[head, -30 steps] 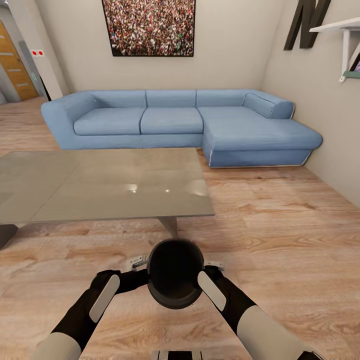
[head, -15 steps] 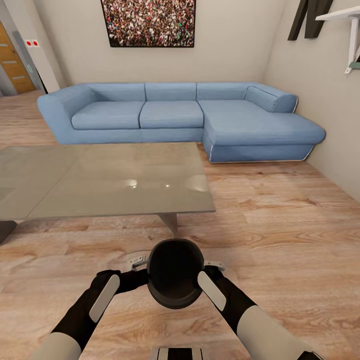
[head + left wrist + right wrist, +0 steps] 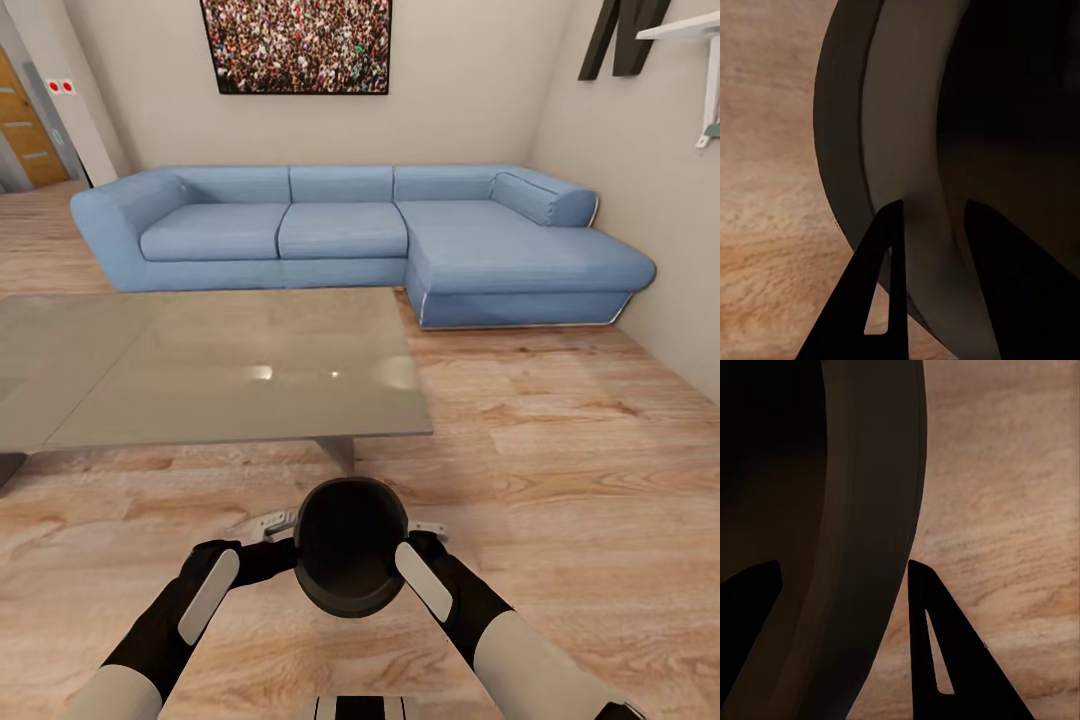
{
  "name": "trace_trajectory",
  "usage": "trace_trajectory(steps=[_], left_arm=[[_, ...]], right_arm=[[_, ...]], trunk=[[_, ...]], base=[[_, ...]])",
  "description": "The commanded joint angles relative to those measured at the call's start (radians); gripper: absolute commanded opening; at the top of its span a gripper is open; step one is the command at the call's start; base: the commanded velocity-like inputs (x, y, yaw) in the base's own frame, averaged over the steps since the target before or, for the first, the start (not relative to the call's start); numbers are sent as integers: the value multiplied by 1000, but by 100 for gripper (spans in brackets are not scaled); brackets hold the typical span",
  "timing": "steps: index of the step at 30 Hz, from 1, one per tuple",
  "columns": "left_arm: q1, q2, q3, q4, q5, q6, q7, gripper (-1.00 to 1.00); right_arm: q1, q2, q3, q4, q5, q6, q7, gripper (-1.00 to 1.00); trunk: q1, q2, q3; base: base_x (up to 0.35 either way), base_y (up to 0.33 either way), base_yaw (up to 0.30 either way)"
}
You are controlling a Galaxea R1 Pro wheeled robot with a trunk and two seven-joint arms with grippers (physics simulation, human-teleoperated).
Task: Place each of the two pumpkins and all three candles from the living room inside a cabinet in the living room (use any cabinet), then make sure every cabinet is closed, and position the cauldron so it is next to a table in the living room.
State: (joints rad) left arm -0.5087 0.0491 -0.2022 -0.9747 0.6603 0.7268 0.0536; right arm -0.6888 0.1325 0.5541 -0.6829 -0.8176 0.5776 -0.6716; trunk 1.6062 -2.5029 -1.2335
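Small round black cauldron (image 3: pixel 350 545) with wide mouth and bulging belly held above wood-plank floor (image 3: pixel 560 470), between both arms, mouth up. Left gripper (image 3: pixel 926 247) pinches rim, one finger outside wall, one inside; right gripper (image 3: pixel 844 607) pinches opposite rim same way. Low wide rectangular coffee table, glossy grey-beige top (image 3: pixel 200 370), lies straight ahead, slightly toward robot's left, long axis running across view; near edge close to cauldron, not touching. Both arms equally placed. Blue corner sofa (image 3: pixel 350 235) beyond table. Judgement: set-down beside table remains.
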Motion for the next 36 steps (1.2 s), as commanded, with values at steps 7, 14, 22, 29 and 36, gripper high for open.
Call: trace_trajectory(steps=[7, 14, 22, 29, 36], left_arm=[[-1, 4, -2, 1, -27, 5, 8, -100], [-1, 3, -2, 1, -27, 5, 8, -100], [-1, 3, -2, 1, -27, 5, 8, -100], [-1, 3, -3, 1, -27, 5, 8, -100], [-1, 3, -2, 1, -27, 5, 8, -100]], right_arm=[[-2, -1, 15, -11, -26, -13, -8, -100], [-2, -1, 15, -12, -26, -13, -8, -100], [-2, -1, 15, -11, -26, -13, -8, -100], [-2, -1, 16, -11, -26, -25, -8, -100], [-2, -1, 16, -11, -26, -33, -8, -100]], trunk=[[0, 0, -1], [2, -1, -16], [4, -3, -36], [7, -4, -59], [8, -5, -70]], base=[[68, 0, 0], [1, 0, 0], [0, 0, 0], [0, 0, 0], [0, 0, 0]])
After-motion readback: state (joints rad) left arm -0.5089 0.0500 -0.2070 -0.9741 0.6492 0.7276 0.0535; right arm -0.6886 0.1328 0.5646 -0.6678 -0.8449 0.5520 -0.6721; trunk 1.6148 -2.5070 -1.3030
